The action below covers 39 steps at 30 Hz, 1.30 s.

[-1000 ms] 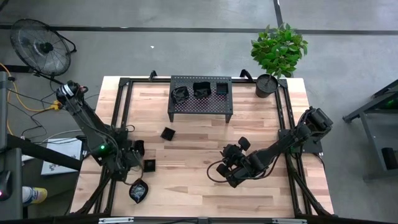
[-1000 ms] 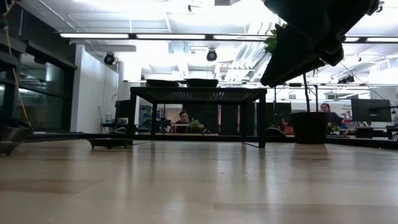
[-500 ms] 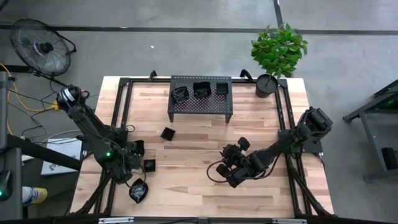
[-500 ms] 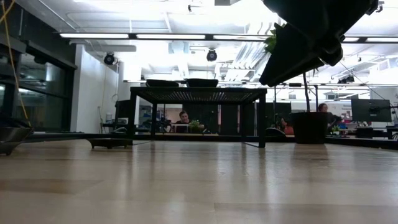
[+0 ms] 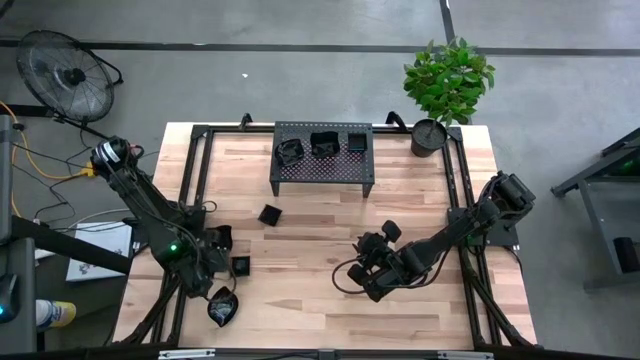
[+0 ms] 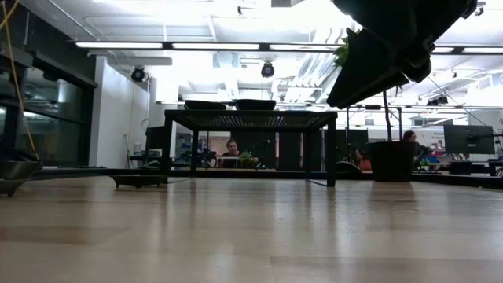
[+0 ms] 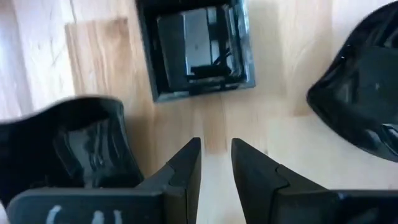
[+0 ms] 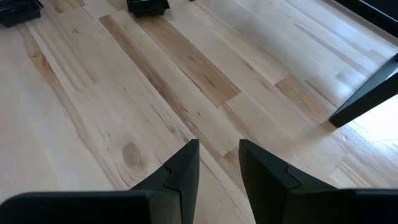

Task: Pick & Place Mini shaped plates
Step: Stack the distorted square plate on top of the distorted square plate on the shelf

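Observation:
Several small glossy black plates show in the high view. A square plate (image 5: 269,214), a second square plate (image 5: 240,265), a wavy-edged plate (image 5: 222,307) and one more plate (image 5: 222,238) lie flat on the table; three others (image 5: 322,144) sit on the rack. My left gripper (image 5: 214,268) hovers among the plates at the table's left, narrowly open. In the left wrist view (image 7: 215,148) its fingers point at bare wood, with the square plate (image 7: 196,46) ahead, the wavy plate (image 7: 364,102) to one side and another plate (image 7: 68,146) to the other. My right gripper (image 8: 217,149) waits over bare wood, narrowly open.
The black perforated rack (image 5: 322,168) stands at the table's far middle. A black pot (image 5: 428,137) with a green plant is at the far right corner. A black frame rail (image 5: 455,210) runs along each side. Bare wood lies between the arms. People sit in the room behind (image 6: 232,148).
My left gripper has moved a little toward the table's near edge, closer to the square plate and the wavy plate. The plates have stayed where they were.

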Each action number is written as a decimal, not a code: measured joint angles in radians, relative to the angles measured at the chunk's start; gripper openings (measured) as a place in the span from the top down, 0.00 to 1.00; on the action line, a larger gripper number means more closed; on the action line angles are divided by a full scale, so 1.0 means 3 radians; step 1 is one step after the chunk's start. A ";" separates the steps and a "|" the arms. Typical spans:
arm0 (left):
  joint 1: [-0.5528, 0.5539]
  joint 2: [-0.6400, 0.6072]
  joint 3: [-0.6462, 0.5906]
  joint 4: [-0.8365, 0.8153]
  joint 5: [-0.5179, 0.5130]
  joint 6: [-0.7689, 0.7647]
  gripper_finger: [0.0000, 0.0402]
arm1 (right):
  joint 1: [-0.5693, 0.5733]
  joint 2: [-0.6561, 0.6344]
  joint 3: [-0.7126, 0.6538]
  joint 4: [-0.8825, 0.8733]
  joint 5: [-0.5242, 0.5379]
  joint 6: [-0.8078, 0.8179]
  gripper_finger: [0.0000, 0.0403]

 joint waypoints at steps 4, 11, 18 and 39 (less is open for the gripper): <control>0.0000 0.0001 0.0001 0.0150 -0.0121 0.0135 0.79 | -0.0009 0.0000 0.0000 0.0001 0.0000 0.0000 0.73; 0.0001 0.0001 0.0003 -0.0007 -0.0103 0.0137 0.79 | -0.0013 0.0000 0.0000 0.0024 -0.0005 -0.0001 0.73; 0.0000 0.0002 0.0450 -0.0949 -0.0305 -0.0151 0.79 | -0.0015 0.0000 0.0000 0.0024 -0.0024 -0.0002 0.73; 0.0001 0.0631 0.0494 -0.1035 -0.0433 -0.0145 0.49 | -0.0015 0.0000 0.0000 0.0037 0.0001 -0.0001 0.73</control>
